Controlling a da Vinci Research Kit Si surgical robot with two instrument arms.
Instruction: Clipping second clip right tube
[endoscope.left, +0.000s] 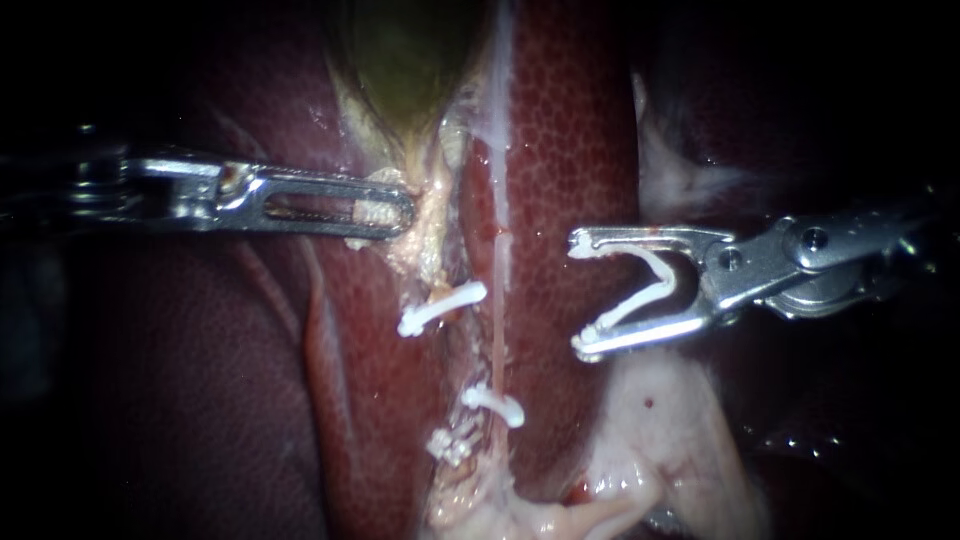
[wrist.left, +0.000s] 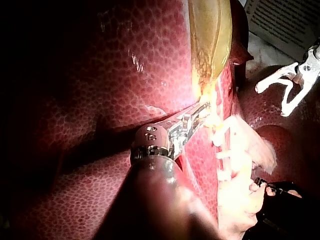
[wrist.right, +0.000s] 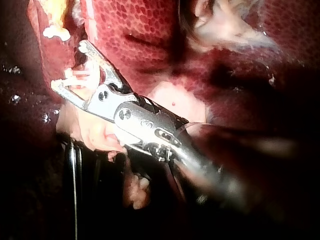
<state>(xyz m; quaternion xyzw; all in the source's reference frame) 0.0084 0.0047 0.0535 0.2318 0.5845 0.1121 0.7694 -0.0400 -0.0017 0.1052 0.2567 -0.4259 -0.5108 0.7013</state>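
Close by the right tube (endoscope.left: 497, 340), right tool (endoscope.left: 580, 296) holds a splayed clip (endoscope.left: 645, 293)
Left tool (endoscope.left: 400, 212) (jaws closed) grips gallbladder (endoscope.left: 400, 60) tissue

Glossy wet liver (endoscope.left: 580, 130) and gallbladder (endoscope.left: 400, 60); smooth plastic clip (endoscope.left: 640, 305).

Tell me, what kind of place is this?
Probably a surgery practice bench: a mottled dark red liver and yellow-green gallbladder lie bare, a slender metal left instrument and a right instrument carrying a white plastic clip reach them, printed white paper nearby.
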